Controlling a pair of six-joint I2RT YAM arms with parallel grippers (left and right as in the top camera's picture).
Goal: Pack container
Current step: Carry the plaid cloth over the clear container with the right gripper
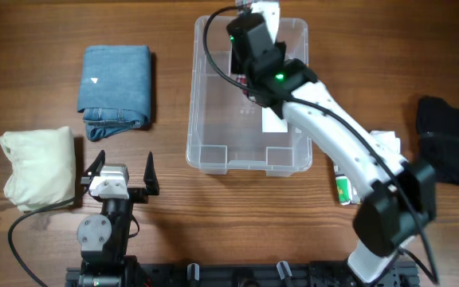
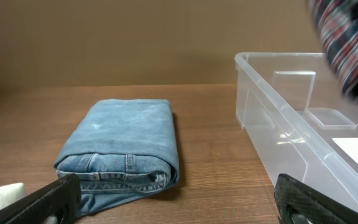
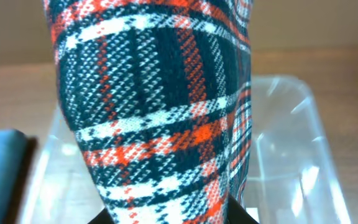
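Plaid cloth (image 3: pixel 154 106): soft, light, floppy, best pinched mid-fold. Clamped in right fingers (image 3: pixel 123 219) above stiff container (image 1: pixel 205 151); left fingers (image 1: pixel 151 170) spread, empty, over bench (image 1: pixel 38 48).

You're at a robotics lab bench, not a home: a bare wood-grain tabletop (image 1: pixel 38 32), a black slotted metal mounting rail (image 1: pixel 237 275) along its near edge, a loose black cable (image 1: pixel 12 235), and a plain tan wall (image 2: pixel 104 43) behind.

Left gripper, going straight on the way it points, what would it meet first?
Most likely the tan wall, straight ahead of the open left gripper; the container sits off to its right.
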